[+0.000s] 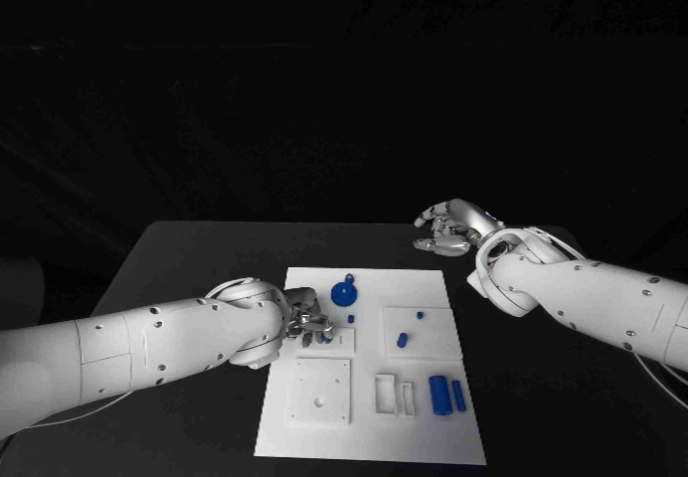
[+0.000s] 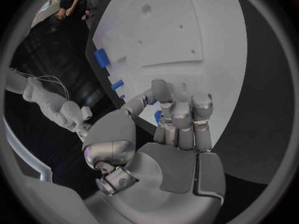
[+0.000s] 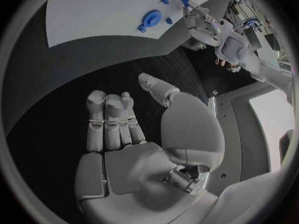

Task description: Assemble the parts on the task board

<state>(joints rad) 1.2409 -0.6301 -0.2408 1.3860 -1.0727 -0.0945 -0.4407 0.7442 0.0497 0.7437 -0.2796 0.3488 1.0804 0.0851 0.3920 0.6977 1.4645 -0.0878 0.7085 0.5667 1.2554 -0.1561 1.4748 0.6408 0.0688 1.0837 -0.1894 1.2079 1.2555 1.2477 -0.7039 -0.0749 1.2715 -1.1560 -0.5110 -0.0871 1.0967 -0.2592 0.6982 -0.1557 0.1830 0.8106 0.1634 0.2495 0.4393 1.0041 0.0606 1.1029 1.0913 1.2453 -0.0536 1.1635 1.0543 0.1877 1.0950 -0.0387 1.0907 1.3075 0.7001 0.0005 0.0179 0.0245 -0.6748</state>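
Head view: the black bench carries the white task board, with the left robot hand over the board's left edge and the right robot hand over bare bench just beyond its far right corner. The left robot hand's fingers are curled together; whether they pinch a part I cannot tell. The right robot hand is loosely spread, holding nothing. A round blue part lies just beyond the left robot hand, and two blue cylinders lie nearer the robot, well apart from both.
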